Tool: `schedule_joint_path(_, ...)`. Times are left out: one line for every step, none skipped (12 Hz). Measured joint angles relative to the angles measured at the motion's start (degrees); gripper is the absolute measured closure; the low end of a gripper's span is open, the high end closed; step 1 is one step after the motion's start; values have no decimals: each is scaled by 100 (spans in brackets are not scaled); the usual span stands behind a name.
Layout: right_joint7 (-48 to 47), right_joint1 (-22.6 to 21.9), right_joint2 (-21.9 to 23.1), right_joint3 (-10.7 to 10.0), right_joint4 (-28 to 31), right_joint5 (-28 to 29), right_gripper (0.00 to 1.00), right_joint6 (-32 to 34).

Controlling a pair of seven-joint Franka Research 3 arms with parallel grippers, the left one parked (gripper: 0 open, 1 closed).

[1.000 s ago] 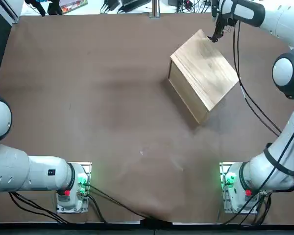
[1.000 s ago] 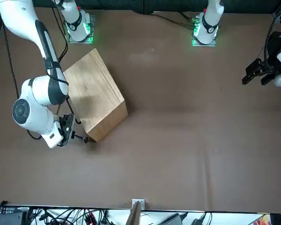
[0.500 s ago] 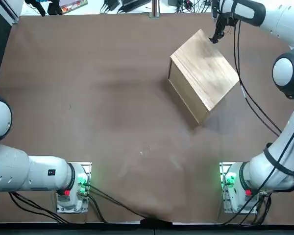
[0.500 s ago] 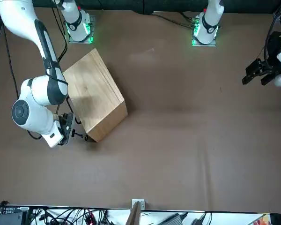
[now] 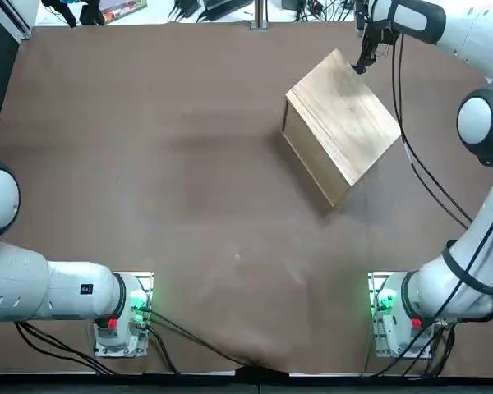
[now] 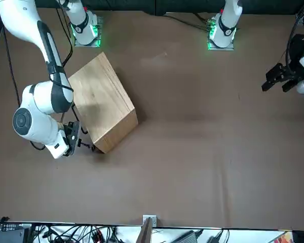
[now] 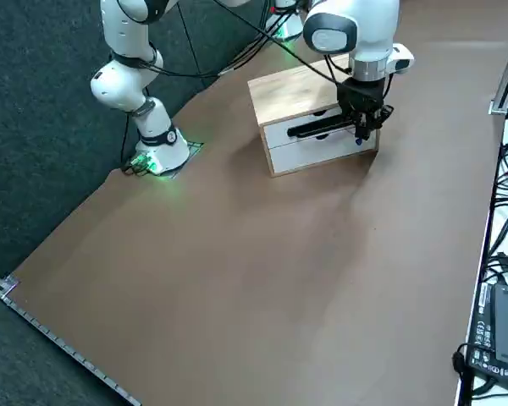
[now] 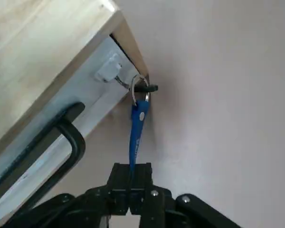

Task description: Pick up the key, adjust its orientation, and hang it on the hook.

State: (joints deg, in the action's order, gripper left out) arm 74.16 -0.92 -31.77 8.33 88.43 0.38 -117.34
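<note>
Where the wooden box (image 8: 33, 42) meets the brown bench (image 5: 148, 164) at upper right of the top view, the right end effector (image 8: 130, 178) is clenched on the blue key (image 8: 137, 130), its ring (image 8: 138, 89) around the hook (image 8: 126, 84); from overhead, the key is hidden.

Brown table (image 5: 172, 164) bearing a single wooden box (image 5: 343, 125) near its far right corner, set at an angle; box front shows a black handle (image 7: 317, 128).
</note>
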Motion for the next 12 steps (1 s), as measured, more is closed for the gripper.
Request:
schedule_joint_path(0,0,0,0,6,0,98,13)
schedule_joint_path(1,0,0,0,15,0,98,24)
schedule_joint_path(1,0,0,0,20,0,98,32)
schedule_joint_path(2,0,0,0,27,0,98,38)
schedule_joint_path(3,0,0,0,38,0,98,44)
schedule_joint_path(5,-2,0,1,55,0,98,48)
schedule_joint_path(8,-3,0,3,73,0,98,49)
schedule_joint_path(11,-5,0,5,87,0,98,49)
schedule_joint_path(18,-10,0,11,108,1,98,51)
schedule_joint_path(19,-13,-1,15,118,1,98,52)
schedule_joint_path(20,-16,-1,18,124,1,98,53)
schedule_joint_path(25,-18,-1,20,129,1,98,54)
